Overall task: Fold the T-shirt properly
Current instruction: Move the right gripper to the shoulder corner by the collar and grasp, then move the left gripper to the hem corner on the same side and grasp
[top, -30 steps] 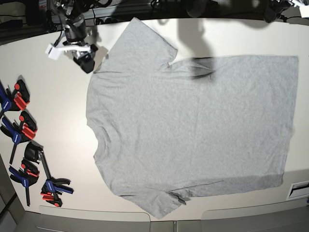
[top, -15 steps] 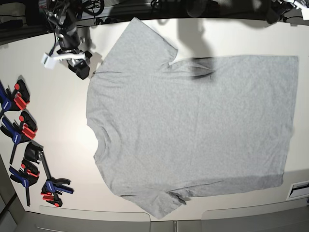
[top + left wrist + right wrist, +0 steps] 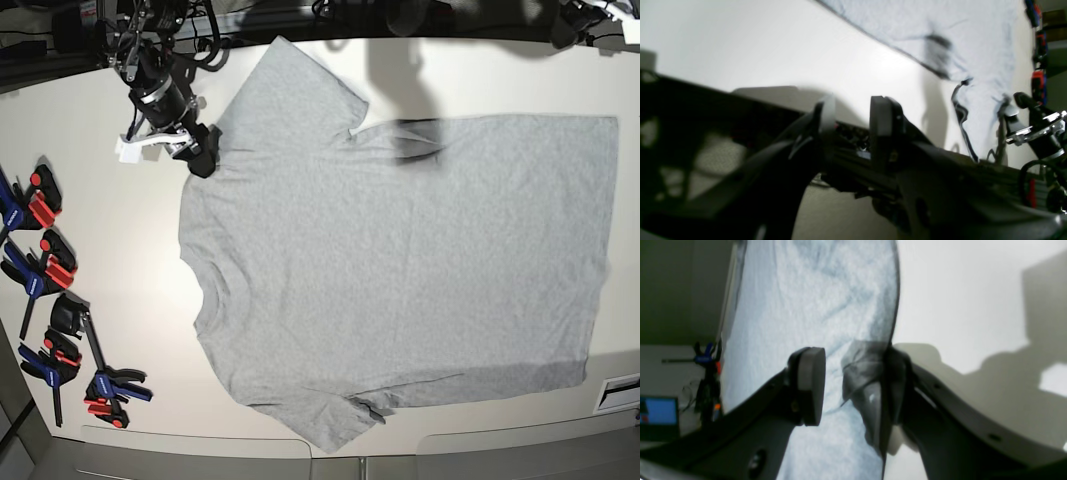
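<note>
The light grey T-shirt [image 3: 400, 260] lies flat and plain side up on the white table [image 3: 110, 240], collar toward the left and hem toward the right. My right gripper [image 3: 203, 158] is down at the shirt's far-left shoulder edge, by the upper sleeve. In the right wrist view the right gripper [image 3: 851, 361] is open, and the T-shirt [image 3: 813, 300] edge runs between the jaws, with fabric bunched against the right finger [image 3: 895, 383]. My left gripper [image 3: 853, 106] is open and holds nothing, hanging high beyond the T-shirt [image 3: 940, 23].
Several red, blue and black clamps [image 3: 50, 290] lie along the table's left edge. A white tag [image 3: 130, 150] hangs off the right arm. A white strip [image 3: 620, 390] sits at the front right corner. An arm's shadow [image 3: 415, 140] falls across the shirt's far side.
My right gripper moved down toward the shirt's shoulder edge. The shirt has not shifted.
</note>
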Available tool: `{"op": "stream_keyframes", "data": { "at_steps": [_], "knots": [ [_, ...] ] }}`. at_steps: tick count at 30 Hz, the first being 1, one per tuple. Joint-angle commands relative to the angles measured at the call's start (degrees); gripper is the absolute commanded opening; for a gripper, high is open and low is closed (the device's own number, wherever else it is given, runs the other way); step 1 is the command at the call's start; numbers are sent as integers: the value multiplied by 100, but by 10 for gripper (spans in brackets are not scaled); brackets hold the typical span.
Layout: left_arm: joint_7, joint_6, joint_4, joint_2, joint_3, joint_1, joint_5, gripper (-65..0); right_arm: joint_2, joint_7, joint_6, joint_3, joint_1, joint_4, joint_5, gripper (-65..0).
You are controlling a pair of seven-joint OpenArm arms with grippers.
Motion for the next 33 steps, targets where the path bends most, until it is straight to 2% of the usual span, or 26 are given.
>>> {"op": "stream_keyframes", "data": {
  "at_steps": [1, 7, 12, 16, 19, 21, 24, 25, 27, 30, 33],
  "knots": [
    [-120, -71, 79, -50, -44, 96, -118, -484, 48, -11, -39, 24, 20, 79, 4, -375],
    [-157, -71, 79, -52, -44, 94, -120, -484, 48, -37, 4, -317, 31, 79, 46, -375],
    [-157, -71, 79, -52, -44, 94, -136, -483, 46, 216, 24, -734, 33, 79, 7, -375],
    [-160, -71, 79, -52, -44, 94, -136, -483, 46, 291, 22, -750, 33, 79, -111, -375],
    [-160, -71, 79, -52, -44, 76, -138, -457, 46, 332, 20, -608, 31, 79, -310, -378],
    [-155, -71, 79, -55, -44, 15, -138, -447, 46, 334, 20, -468, 33, 79, -315, -437],
    [-153, -71, 79, -76, -44, -142, -133, -447, 48, 328, 20, -337, 31, 79, -299, -615],
    [-153, -71, 79, -101, -44, -201, -136, -447, 48, 306, 20, -337, 31, 79, -302, -650],
    [-122, -71, 76, -177, -44, -358, -114, -444, 46, 199, 20, -341, 31, 79, -302, -650],
    [-122, 369, 76, -343, -44, -695, 264, -394, 46, 199, 26, -350, 31, 79, -426, -650],
    [-258, 817, 50, -601, -44, -1073, 782, -354, 46, 199, 297, -354, 31, 79, -474, -650]
  ]
}}
